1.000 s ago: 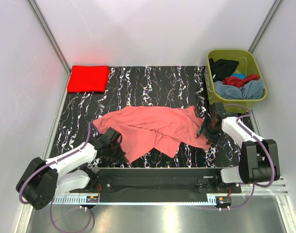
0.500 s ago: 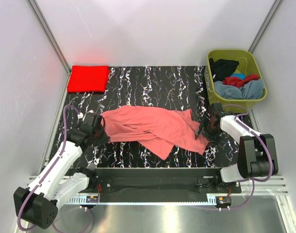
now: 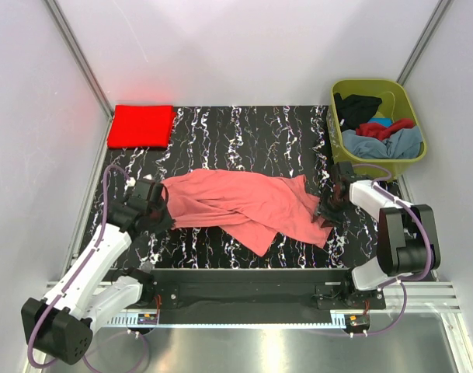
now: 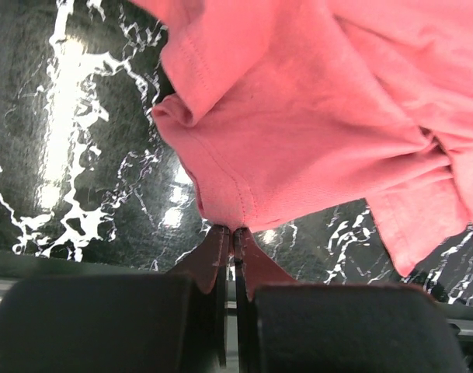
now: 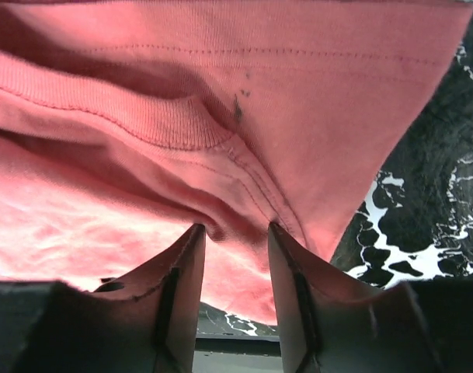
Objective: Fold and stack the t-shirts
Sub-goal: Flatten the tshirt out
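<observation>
Two robot arms reach onto a black, white-veined table (image 3: 252, 136) from its near edge. A salmon pink t-shirt (image 3: 244, 203) lies crumpled and stretched sideways across the middle of the table, nearer the near edge than the far one.

The left gripper (image 3: 147, 203) sits at the shirt's left end, close to the table's left edge. In the left wrist view its fingers are pressed together, pinching the stitched hem of the pink cloth.

The right gripper (image 3: 328, 211) sits at the shirt's right end, near the right edge. In the right wrist view its fingers (image 5: 191, 256) stand apart, with a ribbed seam fold of the shirt bulging at their tips, not pinched.

A bright red t-shirt (image 3: 140, 125) lies folded flat at the far left corner.

An olive-green tub (image 3: 336, 128) stands on the far right corner. It holds a black t-shirt (image 3: 356, 107), a dark red t-shirt (image 3: 384, 128) and a grey-blue t-shirt (image 3: 384, 146), all bunched together.
</observation>
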